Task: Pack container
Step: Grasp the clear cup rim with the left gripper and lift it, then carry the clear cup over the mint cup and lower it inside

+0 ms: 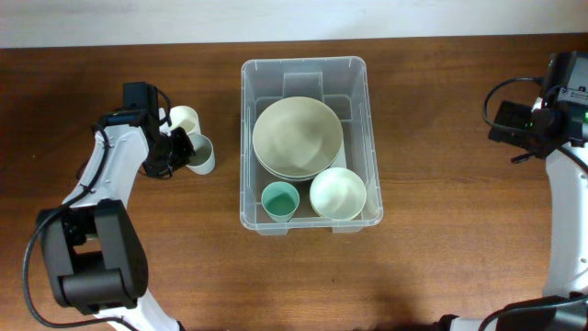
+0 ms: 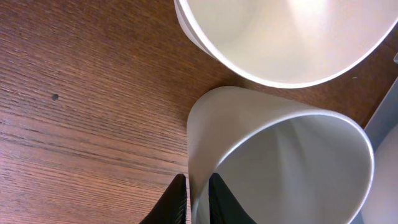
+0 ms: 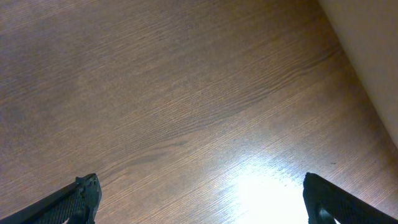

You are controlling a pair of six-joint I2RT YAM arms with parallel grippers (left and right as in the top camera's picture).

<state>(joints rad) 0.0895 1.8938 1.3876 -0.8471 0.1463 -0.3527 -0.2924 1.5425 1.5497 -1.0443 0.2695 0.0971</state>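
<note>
The clear plastic container (image 1: 303,72) stands mid-table. It holds stacked cream bowls (image 1: 298,136), a smaller white bowl (image 1: 338,193) and a teal cup (image 1: 279,200). Left of it stand a grey-white cup (image 1: 203,155) and a cream cup (image 1: 186,119). My left gripper (image 1: 180,147) is closing on the grey-white cup's rim (image 2: 273,162), one finger inside and one outside (image 2: 198,199). The cream cup (image 2: 286,37) sits just beyond it. My right gripper (image 3: 199,205) is open and empty over bare wood at the far right (image 1: 525,119).
The brown wooden table (image 1: 441,257) runs to a pale wall edge at the back (image 1: 294,18). The container's edge shows at the right of the left wrist view (image 2: 388,106).
</note>
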